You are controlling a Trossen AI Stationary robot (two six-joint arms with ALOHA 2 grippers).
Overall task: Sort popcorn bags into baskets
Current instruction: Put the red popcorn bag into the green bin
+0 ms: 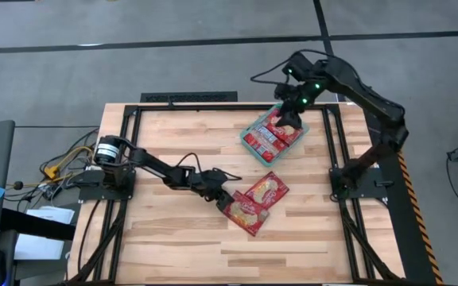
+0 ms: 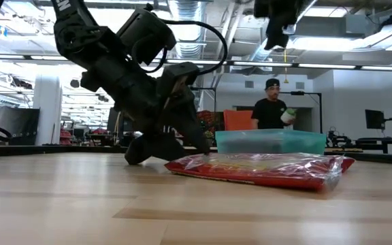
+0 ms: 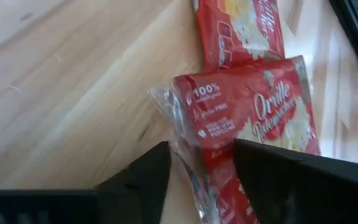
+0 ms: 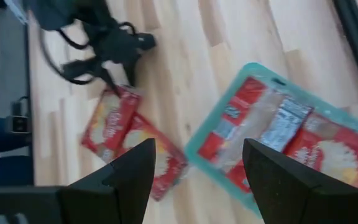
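Observation:
Two red popcorn bags lie flat on the wooden table, the near bag (image 1: 246, 214) (image 2: 264, 170) (image 3: 253, 112) overlapping the far bag (image 1: 267, 189) (image 3: 241, 28). My left gripper (image 1: 226, 200) (image 2: 199, 151) (image 3: 201, 180) is low at the near bag's left end. It is open, one finger on each side of the clear sealed edge (image 3: 178, 134). The teal basket (image 1: 249, 144) (image 2: 271, 141) (image 4: 194, 149) holds several bags (image 1: 277, 131) (image 4: 272, 121). My right gripper (image 1: 293, 103) (image 4: 197, 174) hangs open above the basket, holding nothing. My left gripper comes slanting down from the table's left, with the near bag's sealed end (image 3: 178, 134) between its fingers. I cannot tell whether the fingers touch it. The bag lies flat on the table.
The black frame rails (image 1: 340, 159) run along the table's sides. Cables and gear (image 1: 54, 171) sit off the left edge. A person (image 2: 271, 109) stands in the room beyond the table. Bare wood lies toward the near edge (image 1: 213, 254).

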